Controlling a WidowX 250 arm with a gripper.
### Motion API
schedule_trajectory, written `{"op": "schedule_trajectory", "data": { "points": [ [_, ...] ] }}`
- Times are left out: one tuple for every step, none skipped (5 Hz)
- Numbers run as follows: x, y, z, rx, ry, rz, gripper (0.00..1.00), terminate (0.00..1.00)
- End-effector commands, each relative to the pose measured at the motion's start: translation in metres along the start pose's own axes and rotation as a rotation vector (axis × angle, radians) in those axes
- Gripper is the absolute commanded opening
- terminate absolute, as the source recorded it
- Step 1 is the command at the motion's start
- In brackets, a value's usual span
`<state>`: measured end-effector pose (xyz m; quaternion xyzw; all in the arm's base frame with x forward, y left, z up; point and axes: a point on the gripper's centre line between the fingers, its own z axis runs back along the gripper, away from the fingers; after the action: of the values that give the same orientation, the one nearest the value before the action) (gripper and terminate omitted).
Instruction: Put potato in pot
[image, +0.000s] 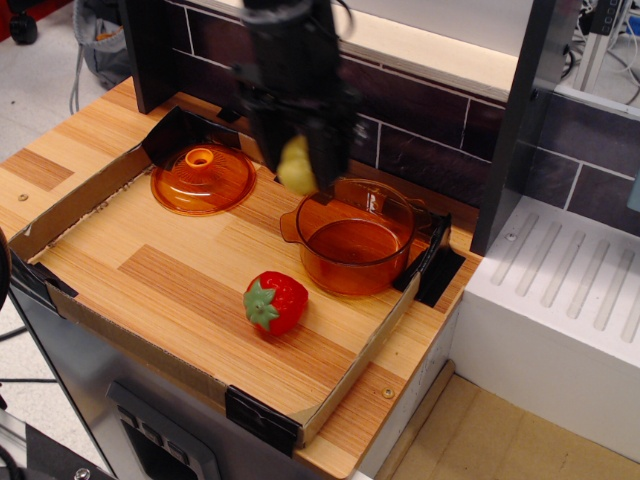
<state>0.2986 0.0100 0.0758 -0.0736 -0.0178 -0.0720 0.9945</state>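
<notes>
My black gripper is shut on the pale yellow-green potato and holds it in the air just above the left rim of the pot. The transparent orange pot stands upright on the wooden tray, right of centre, and nothing shows inside it. The potato hangs over the pot's left handle and rim, clear of the pot.
The domed orange lid with a knob lies at the back left of the tray. A red strawberry with green leaves lies in front of the pot. The tray has raised cardboard edges. A dark tiled wall stands behind.
</notes>
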Motion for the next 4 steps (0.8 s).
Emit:
{"op": "schedule_trajectory", "data": {
  "points": [
    [0.018,-0.015,-0.012,0.018,-0.018,0.003,1.0,0.0],
    [0.022,-0.011,-0.006,0.016,-0.027,0.003,1.0,0.0],
    [0.022,-0.002,0.009,0.038,-0.019,-0.005,1.0,0.0],
    [0.012,0.029,0.039,0.042,-0.045,0.037,1.0,0.0]
  ]
}}
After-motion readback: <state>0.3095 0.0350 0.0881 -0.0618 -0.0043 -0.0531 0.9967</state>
